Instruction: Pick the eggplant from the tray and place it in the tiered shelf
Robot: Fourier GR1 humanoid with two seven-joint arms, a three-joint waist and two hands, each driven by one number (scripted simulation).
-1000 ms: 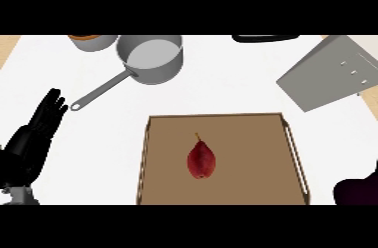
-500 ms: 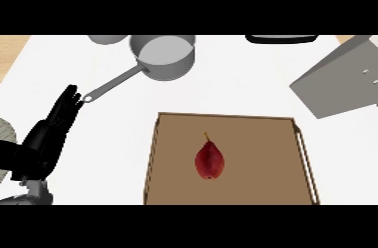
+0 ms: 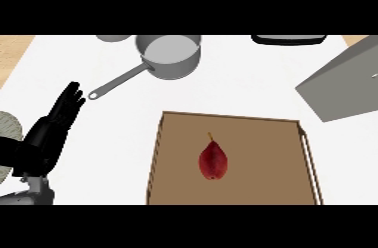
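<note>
Left hand (image 3: 52, 127) open, fingers straight, shifted right since earlier, eggplant (image 3: 212, 161) untouched on tray (image 3: 266, 137), right hand gone from view

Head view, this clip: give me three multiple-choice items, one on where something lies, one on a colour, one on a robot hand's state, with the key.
1. Where does the eggplant lie?
A. in the saucepan
B. on the brown tray
C. on the bare counter

2. What colour is the saucepan?
A. grey
B. red
C. blue

3. In what state is the left robot hand?
A. curled round the eggplant
C. pressing on the tray
B. open, holding nothing

Key:
1 B, the eggplant sits mid-tray, inside its rim.
2 A, pan and handle are grey.
3 B, its fingers are straight, left of the tray, over the white counter.
</note>
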